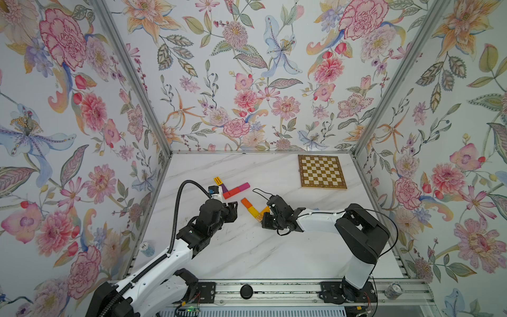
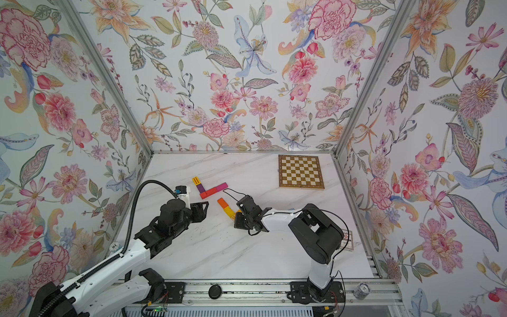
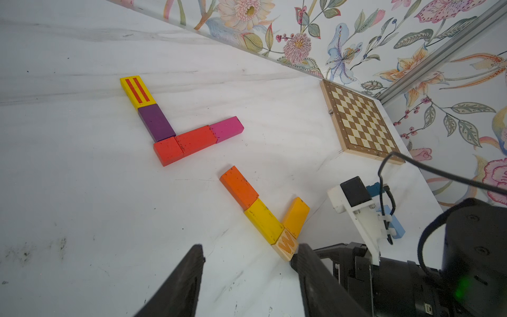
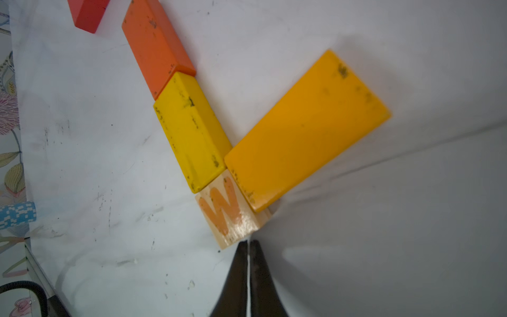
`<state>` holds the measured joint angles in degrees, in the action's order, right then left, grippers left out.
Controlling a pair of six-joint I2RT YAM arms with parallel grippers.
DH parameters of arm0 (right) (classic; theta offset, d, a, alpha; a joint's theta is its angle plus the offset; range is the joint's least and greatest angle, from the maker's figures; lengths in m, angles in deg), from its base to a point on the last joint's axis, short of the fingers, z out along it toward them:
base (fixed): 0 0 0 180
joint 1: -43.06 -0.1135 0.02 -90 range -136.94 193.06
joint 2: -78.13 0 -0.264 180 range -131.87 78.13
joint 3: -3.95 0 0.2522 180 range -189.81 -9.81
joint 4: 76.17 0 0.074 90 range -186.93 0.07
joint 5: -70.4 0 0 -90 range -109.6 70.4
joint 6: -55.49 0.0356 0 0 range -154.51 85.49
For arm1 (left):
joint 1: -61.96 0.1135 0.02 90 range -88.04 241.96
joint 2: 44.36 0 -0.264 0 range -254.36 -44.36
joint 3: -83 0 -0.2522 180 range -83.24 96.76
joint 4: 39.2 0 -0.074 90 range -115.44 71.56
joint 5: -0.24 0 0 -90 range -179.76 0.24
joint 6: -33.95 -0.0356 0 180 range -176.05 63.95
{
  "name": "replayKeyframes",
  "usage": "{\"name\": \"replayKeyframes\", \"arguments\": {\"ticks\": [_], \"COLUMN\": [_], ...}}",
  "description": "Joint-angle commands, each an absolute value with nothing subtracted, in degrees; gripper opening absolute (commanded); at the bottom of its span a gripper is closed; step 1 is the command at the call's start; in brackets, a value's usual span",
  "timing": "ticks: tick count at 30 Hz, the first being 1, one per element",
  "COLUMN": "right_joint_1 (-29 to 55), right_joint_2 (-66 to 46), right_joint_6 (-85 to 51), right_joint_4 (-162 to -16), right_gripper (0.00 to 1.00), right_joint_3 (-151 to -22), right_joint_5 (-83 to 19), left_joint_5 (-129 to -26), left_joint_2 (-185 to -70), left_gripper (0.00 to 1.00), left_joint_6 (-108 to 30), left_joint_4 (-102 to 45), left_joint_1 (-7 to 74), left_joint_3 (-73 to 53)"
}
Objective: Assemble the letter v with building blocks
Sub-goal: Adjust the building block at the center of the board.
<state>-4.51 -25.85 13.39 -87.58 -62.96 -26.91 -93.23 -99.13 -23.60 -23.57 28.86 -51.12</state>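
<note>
Light blue block (image 3: pixel 397 229) largely behind a camera mount (image 3: pixel 356 208); red block (image 4: pixel 87 13) half off the right wrist view

the table (image 1: pixel 247 247) is white marble with faint grey veins, smudged dark in places. there's a striped block (image 3: pixel 138 92), yellow with two red bars, then a plain purple block (image 3: pixel 156 123), two red blocks (image 3: pixel 196 139) and a magenta block (image 3: pixel 227 129). there's also an orange block (image 3: pixel 238 187), a lemon-yellow block (image 3: pixel 263 221), an amber block (image 3: pixel 295 216), a light blue block (image 3: pixel 397 229), and a pale wooden cube (image 4: pixel 229 216) with an orange w painted on it. the chessboard (image 1: pixel 321 171) is brown and cream checks in a tan frame. the wallpaper (image 1: pixel 247 68) is pale, crowded with pink, orange and blue flowers and grey-green leaves.
</note>
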Motion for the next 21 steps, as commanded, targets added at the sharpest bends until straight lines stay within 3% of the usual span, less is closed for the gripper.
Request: {"name": "replayKeyframes", "arguments": {"ticks": [1,21], "right_joint_1": [-4.1,-4.2], "right_joint_2": [-28.0,-24.3], "right_joint_6": [14.2,15.1], "right_joint_4": [-89.2,-90.2], "right_gripper": [0.08,0.08], "right_joint_3": [-63.1,-60.1], "right_joint_5": [-27.1,-27.3], "left_joint_5": [-94.7,-95.0], "left_joint_2": [-99.3,-98.8], "left_gripper": [0.58,0.58], "left_joint_6": [-24.1,-24.3], "left_joint_4": [-22.4,-22.2], "left_joint_1": [29.4,29.4], "left_joint_3": [-51.5,-51.2]}}
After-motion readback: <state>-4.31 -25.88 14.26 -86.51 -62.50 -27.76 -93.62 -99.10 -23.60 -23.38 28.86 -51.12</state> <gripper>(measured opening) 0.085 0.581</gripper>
